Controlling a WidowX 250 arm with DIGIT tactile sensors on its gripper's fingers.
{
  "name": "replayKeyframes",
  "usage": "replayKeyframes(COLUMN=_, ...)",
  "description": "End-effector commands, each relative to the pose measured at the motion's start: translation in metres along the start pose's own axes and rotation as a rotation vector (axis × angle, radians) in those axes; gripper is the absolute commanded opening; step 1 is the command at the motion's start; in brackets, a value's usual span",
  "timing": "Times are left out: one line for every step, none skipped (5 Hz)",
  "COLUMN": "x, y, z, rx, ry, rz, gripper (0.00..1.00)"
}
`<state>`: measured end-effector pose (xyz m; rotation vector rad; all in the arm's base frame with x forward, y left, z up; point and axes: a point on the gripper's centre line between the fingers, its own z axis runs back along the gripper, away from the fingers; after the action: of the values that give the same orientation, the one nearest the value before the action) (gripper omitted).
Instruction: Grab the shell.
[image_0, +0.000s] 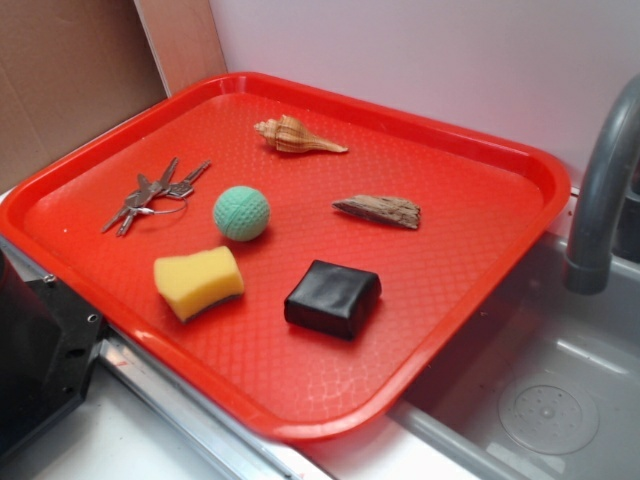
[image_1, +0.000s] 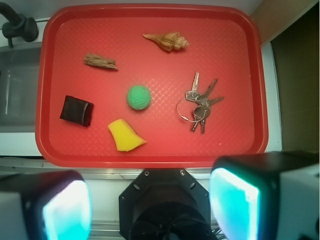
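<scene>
The shell (image_0: 293, 136) is tan with brown ribbed stripes and lies at the far side of the red tray (image_0: 480, 290), its thin point toward the right. In the wrist view the shell (image_1: 169, 41) lies near the tray's top edge. My gripper (image_1: 150, 207) is open and empty, its two pads (image_1: 65, 210) wide apart, high above the robot base in front of the tray's near rim (image_1: 150, 160). The gripper does not show in the exterior view.
On the tray lie a bunch of keys (image_0: 152, 195), a green ball (image_0: 241, 213), a yellow sponge (image_0: 198, 281), a black block (image_0: 332, 297) and a grey-brown wood splinter (image_0: 378, 210). A grey faucet (image_0: 600, 190) and sink (image_0: 560, 400) stand at the right.
</scene>
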<state>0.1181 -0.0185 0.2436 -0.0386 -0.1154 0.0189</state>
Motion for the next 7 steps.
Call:
replayKeyframes(x=0.0, y=0.0, z=0.0, rx=0.0, ry=0.0, rz=0.0, gripper=1.0)
replayKeyframes(x=0.049, y=0.007, z=-0.009, rx=0.035, ry=-0.001, rz=0.091, gripper=1.0)
replayKeyframes(x=0.097, y=0.013, z=-0.032, rx=0.082, ry=0.029, rz=0.112, gripper=1.0)
replayKeyframes(x=0.144, y=0.023, z=-0.062, rx=0.111, ry=0.045, rz=-0.037, gripper=1.0)
replayKeyframes(x=0.175, y=0.047, z=-0.108, rx=0.139, ry=0.107, rz=-0.294, gripper=1.0)
replayKeyframes(x=0.174, y=0.044, z=-0.133, rx=0.14, ry=0.125, rz=-0.546, gripper=1.0)
replayKeyframes(x=0.168, y=0.041, z=-0.157, rx=0.139, ry=0.148, rz=-0.799, gripper=1.0)
